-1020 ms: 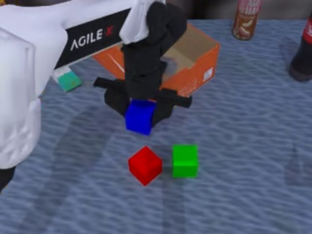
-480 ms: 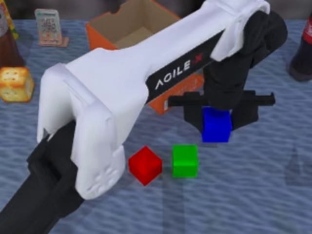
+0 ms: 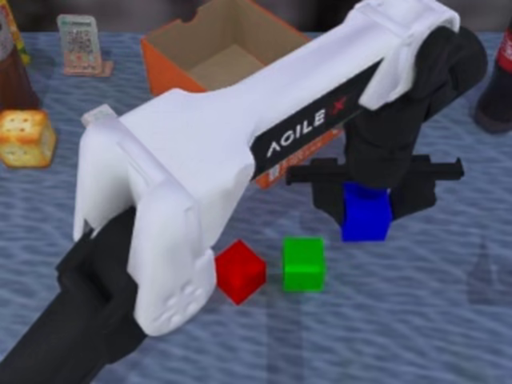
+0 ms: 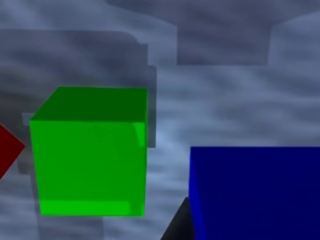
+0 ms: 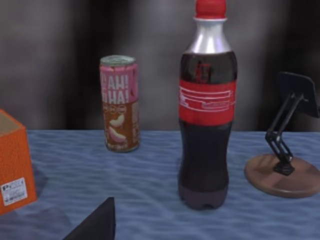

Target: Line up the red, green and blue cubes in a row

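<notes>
Now the left gripper (image 3: 366,210), pinching the blue cube (image 3: 365,214), has carried it rightward past the green cube (image 3: 304,263) and lowered slightly; the red cube (image 3: 239,271) sits left of green, so blue likely lands at the row's right end.

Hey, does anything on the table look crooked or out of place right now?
Yes, the red cube sits turned cornerwise, while the green cube beside it lies square to the table. The blue cube is not yet in the row; the left gripper holds it beyond the green cube, toward the table's right. Nothing looks spilled or damaged.
</notes>
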Tool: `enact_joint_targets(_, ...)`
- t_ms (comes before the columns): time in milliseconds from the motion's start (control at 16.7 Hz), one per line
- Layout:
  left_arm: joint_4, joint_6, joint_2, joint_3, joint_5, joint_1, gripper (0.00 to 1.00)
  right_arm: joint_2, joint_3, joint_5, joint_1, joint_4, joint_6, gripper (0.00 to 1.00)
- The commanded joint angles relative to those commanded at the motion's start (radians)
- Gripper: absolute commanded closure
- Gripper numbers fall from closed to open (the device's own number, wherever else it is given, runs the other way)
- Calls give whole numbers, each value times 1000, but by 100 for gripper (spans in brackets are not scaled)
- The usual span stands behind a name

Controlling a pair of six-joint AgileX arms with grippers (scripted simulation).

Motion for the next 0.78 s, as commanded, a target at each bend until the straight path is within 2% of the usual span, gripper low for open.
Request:
enact_joint_targets(540, 290, -1, -43, -340, -1, -1, 100, 0, 0, 0, 0, 0, 0, 0)
enact_joint_targets(780, 317, -2, -45, -367, -1, -3, 100, 0, 0, 0, 0, 0, 0, 0)
